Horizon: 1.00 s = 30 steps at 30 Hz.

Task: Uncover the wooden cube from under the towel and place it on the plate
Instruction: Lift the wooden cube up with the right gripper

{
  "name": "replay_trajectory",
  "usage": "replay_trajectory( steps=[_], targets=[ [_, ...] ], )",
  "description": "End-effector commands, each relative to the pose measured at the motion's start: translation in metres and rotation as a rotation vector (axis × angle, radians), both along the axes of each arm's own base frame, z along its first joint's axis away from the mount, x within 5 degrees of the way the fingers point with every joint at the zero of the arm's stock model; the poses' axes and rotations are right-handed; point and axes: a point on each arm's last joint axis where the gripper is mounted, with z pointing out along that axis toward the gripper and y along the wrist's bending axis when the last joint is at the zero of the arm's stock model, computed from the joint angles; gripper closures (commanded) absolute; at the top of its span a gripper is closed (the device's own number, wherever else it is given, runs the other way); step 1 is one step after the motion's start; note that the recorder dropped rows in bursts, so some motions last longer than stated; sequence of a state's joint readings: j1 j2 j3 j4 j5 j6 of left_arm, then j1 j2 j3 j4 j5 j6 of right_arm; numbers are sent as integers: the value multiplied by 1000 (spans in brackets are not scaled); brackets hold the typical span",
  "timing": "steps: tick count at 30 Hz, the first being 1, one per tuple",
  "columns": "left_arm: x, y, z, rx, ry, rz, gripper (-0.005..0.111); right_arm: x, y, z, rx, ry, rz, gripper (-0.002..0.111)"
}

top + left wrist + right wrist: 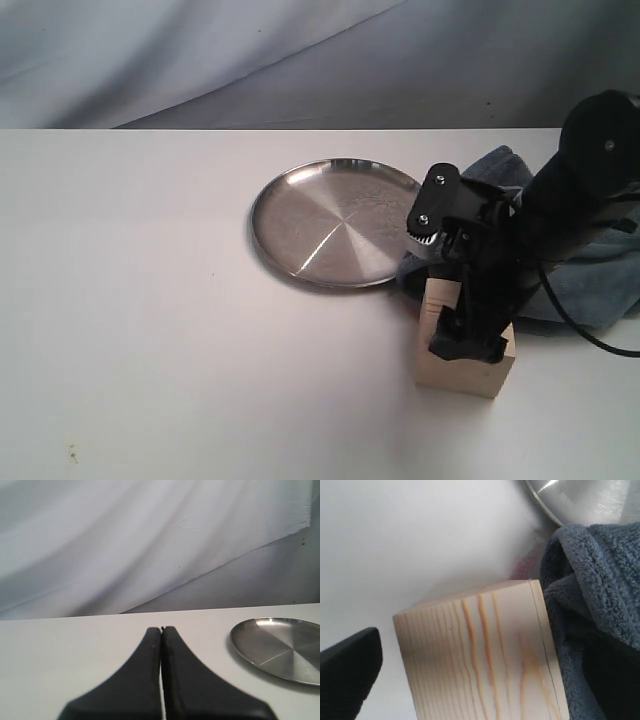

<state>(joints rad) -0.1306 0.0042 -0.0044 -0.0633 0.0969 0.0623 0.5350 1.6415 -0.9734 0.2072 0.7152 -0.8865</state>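
Near the plate [335, 222], the wooden cube [465, 378] sits bare beside the towel [600, 270]; the right end effector [468, 348] hangs spread above it, the left end effector [161, 630] pressed together.

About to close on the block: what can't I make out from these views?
Exterior view: the right gripper and its arm cover the top of the wooden cube and part of the towel; contact is hidden.
Right wrist view: both of the fingers show, one at the left edge and the other at the right edge against the towel.
Left wrist view: the plate is cut off by the picture's edge; cube and towel are absent.
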Motion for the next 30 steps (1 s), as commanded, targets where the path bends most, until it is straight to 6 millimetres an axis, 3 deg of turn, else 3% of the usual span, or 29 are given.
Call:
replay_trajectory(
  steps=[1, 8, 22, 30],
  targets=[
    [0, 0, 0, -6, -10, 3, 107, 0, -1, 2, -24, -19, 33, 3],
    [0, 0, 0, -6, -10, 3, 107, 0, -1, -16, -58, 31, 38, 3],
    [0, 0, 0, -5, -10, 3, 107, -15, 12, -14, -68, 70, 95, 3],
    [0, 0, 0, -5, -10, 3, 107, -15, 9, -14, -100, 71, 112, 4]
  ],
)
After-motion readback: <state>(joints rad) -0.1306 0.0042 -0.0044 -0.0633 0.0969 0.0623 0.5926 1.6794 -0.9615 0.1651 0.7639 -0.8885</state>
